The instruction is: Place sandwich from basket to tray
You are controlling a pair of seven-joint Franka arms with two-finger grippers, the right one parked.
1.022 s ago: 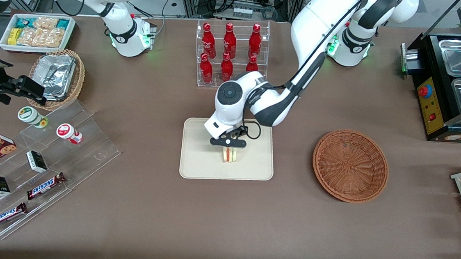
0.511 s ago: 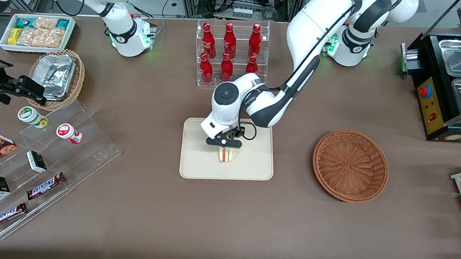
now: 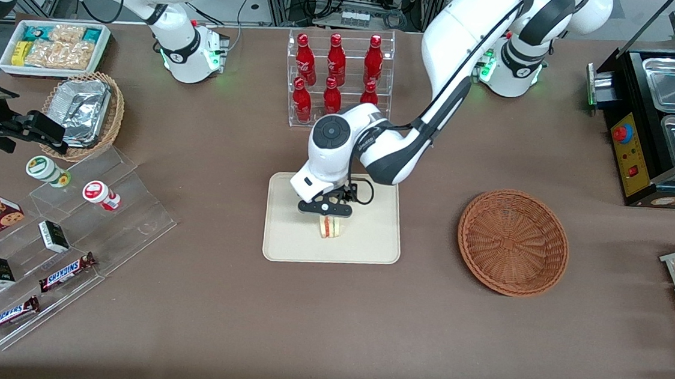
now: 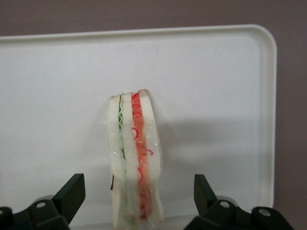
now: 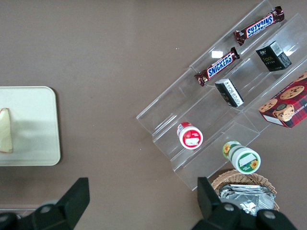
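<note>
I see the small triangular sandwich (image 4: 135, 158) of white bread standing on its edge on the flat cream tray (image 3: 285, 245). My left gripper (image 3: 326, 209) hangs just above it, fingers (image 4: 72, 191) spread apart, touching nothing. The round reddish-brown wicker basket (image 3: 513, 242) is empty. I judge only the retreat is left.

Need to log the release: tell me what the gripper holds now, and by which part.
Nothing. The gripper is open above the tray, its fingers apart from the sandwich, which stands on edge between them on the tray.
</note>
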